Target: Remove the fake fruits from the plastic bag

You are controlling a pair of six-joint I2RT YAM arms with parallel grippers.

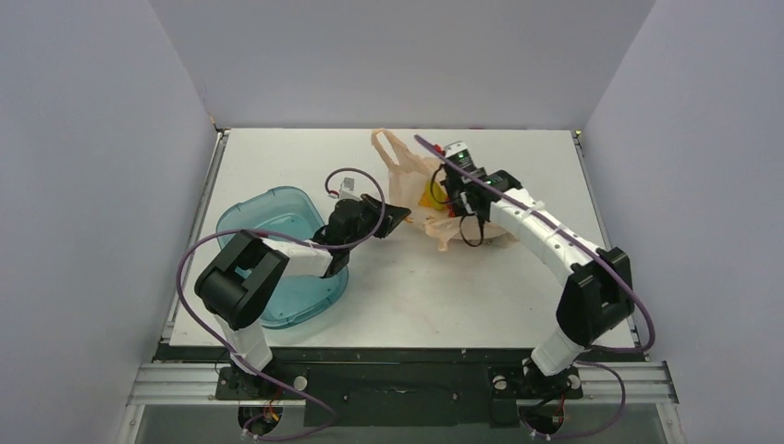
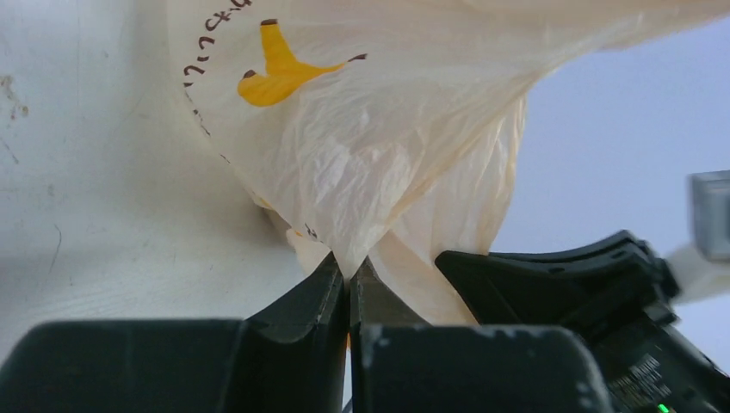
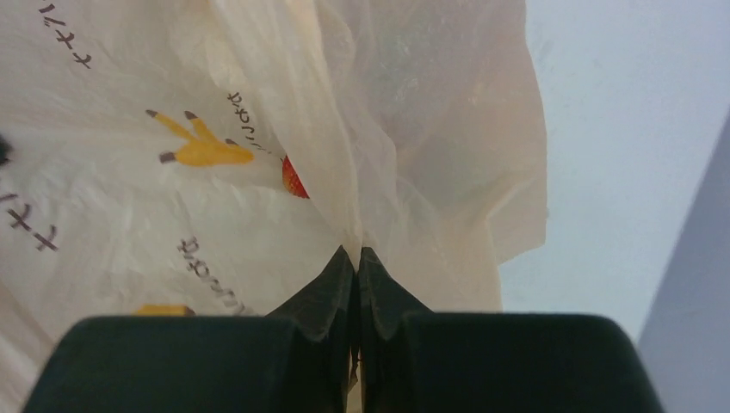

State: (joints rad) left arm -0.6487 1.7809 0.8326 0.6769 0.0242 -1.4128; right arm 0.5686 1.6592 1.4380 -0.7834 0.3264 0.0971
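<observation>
The peach plastic bag [image 1: 413, 180] lies crumpled at the back middle of the table, one handle loop sticking up. My left gripper [image 1: 403, 215] reaches it from the left and is shut on a fold of its film [image 2: 349, 268]. From the right, my right gripper [image 1: 455, 202] is shut on another fold [image 3: 356, 255]. The bag [image 2: 387, 129] [image 3: 413, 112] carries yellow printed marks and dark lettering. Of the fake fruits, a yellow one [image 1: 428, 196] shows through the film and a red sliver [image 3: 294, 178] peeks between folds. The other fruits are hidden inside.
A teal see-through tray [image 1: 242, 222] sits at the left of the table, under my left arm. Grey walls close in the table on the left, back and right. The right gripper's black body [image 2: 603, 284] shows close beside the left fingers.
</observation>
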